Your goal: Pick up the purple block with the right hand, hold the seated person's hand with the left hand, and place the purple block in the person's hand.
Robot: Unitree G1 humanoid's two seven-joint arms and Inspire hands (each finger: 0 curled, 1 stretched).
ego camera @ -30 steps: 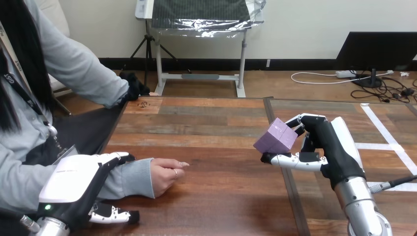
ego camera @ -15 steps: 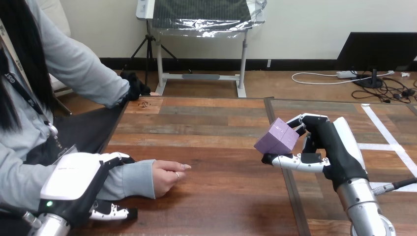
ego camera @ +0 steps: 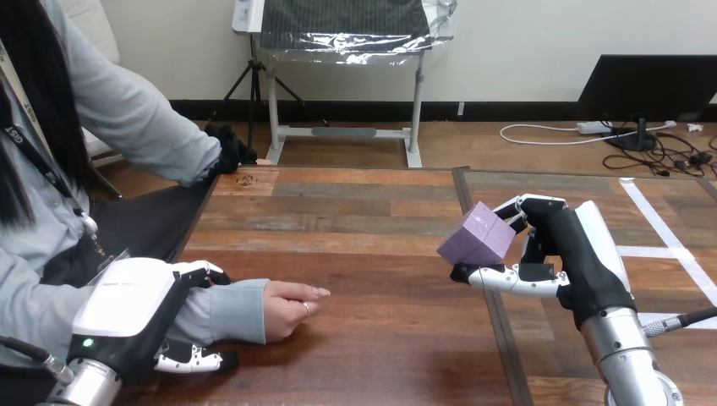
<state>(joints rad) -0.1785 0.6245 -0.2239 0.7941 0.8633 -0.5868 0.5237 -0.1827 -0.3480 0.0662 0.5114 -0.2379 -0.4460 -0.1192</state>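
Brown wood-grain table (ego camera: 372,211), purple block (ego camera: 475,238), white tape lines (ego camera: 659,224), black-and-white right hand (ego camera: 575,249)

The head camera looks forward and down across the wooden table (ego camera: 372,220).

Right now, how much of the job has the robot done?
Done: the right hand holds the purple block up off the table. Underway: the left hand is at the person's forearm. Left: putting the block in the person's hand, which lies apart.
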